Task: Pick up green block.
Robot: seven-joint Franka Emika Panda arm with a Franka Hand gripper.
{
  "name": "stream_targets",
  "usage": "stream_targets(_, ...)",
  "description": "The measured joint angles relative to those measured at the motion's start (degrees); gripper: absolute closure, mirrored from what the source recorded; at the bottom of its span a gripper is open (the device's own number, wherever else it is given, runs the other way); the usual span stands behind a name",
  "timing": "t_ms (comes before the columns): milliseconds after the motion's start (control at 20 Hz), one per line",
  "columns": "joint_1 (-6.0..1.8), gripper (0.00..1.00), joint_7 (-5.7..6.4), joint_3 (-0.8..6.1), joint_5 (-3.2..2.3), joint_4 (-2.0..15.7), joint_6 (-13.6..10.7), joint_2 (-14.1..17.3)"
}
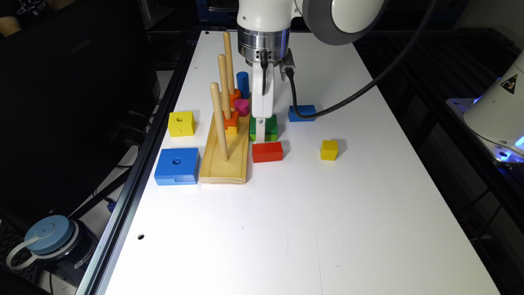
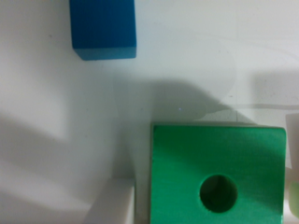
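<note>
The green block [image 2: 187, 163] is a square piece with a round centre hole, lying flat on the white table [image 1: 286, 213]. In the exterior view the green block [image 1: 272, 128] sits just right of the wooden peg base. My gripper [image 1: 262, 123] is lowered straight over it. In the wrist view the gripper [image 2: 204, 186] is open and straddles the block. One white finger [image 2: 117, 200] stands a small gap off one side, and the other finger [image 2: 293, 140] is right at the opposite edge.
A wooden base with three pegs [image 1: 225, 162] stands close beside the gripper, carrying orange pieces [image 1: 231, 121]. A red block [image 1: 267, 151], blue block [image 1: 302, 113], yellow cube [image 1: 329, 150], magenta cylinder [image 1: 242, 107], and blue [image 1: 177, 164] and yellow [image 1: 181, 123] holed blocks lie around.
</note>
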Motion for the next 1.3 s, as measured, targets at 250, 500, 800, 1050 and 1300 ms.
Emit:
stream_targets(250, 0.03, 0.00, 0.03, -0.02, 0.00, 0.01, 0.0, 0.0)
stream_targets(500, 0.61, 0.00, 2.67, -0.51, -2.47, 0.16, 0.5, 0.7)
stream_targets(800, 1.06, 0.00, 4.29, -0.81, -4.23, 0.29, 0.5, 0.8)
stream_targets(1050, 1.00, 0.00, 4.37, -0.83, -4.23, 0.30, 0.5, 0.7)
stream_targets(1300, 1.00, 0.00, 4.37, -0.83, -4.23, 0.30, 0.5, 0.7)
